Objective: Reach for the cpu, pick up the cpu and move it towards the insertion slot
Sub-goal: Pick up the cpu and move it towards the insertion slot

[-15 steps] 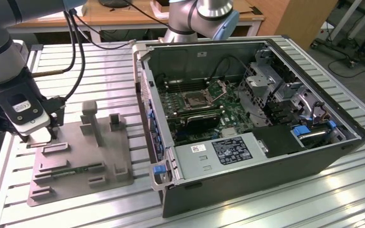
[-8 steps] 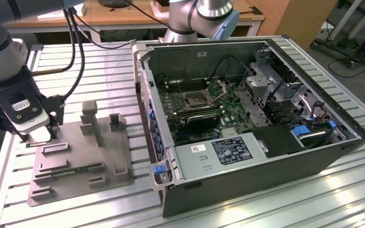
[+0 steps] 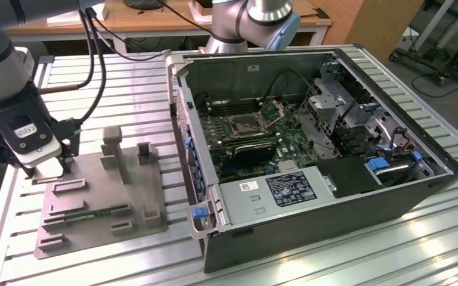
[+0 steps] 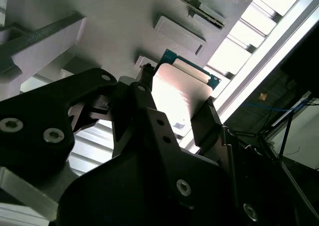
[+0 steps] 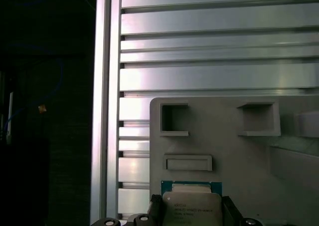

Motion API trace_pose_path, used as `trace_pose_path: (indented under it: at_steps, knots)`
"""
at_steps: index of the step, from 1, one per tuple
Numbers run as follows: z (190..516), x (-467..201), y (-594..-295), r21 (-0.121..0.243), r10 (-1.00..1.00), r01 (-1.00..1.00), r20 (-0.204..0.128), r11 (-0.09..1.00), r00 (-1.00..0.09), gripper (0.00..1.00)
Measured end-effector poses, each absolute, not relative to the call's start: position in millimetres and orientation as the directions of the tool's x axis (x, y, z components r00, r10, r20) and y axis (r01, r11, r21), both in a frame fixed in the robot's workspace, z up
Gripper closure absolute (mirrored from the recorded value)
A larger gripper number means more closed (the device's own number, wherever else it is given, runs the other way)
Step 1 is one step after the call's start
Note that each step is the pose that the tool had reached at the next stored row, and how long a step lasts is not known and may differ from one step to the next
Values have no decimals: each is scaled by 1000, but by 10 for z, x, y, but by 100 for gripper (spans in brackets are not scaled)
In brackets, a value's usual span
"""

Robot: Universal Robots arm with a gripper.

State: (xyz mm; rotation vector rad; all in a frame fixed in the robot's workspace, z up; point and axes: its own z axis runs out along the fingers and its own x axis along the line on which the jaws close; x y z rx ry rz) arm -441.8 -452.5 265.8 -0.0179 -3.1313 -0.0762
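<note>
The cpu point(image 5: 191, 202) is a silvery square chip with a thin green-tan rim, held above the edge of a grey fixture plate point(image 5: 224, 151). My gripper point(image 5: 192, 209) straddles it, one black finger against each side edge. In the second wrist view, the cpu point(image 4: 179, 89) again sits between the two fingers point(image 4: 145, 81) of my gripper point(image 4: 177, 95), which looks shut on it. In the exterior view, my gripper point(image 3: 50, 170) hangs low over the plate's far corner at the exterior view's left. The insertion slot point(image 3: 243, 125) lies inside the open computer case, its metal frame flipped up.
The grey fixture plate point(image 3: 102, 202) carries raised blocks, pockets and a green memory stick point(image 3: 93, 214). The open computer case point(image 3: 316, 149) stands at the exterior view's right on the slatted aluminium table point(image 3: 133, 83). Cables hang from the arm. The table's edge runs close beside the plate.
</note>
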Motion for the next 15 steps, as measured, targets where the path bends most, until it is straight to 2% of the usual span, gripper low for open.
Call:
trace_pose_path:
  at_steps: [15]
  knots:
    - [2720, -4418, -4525, 49, 11, 12, 10, 999, -1000, 45]
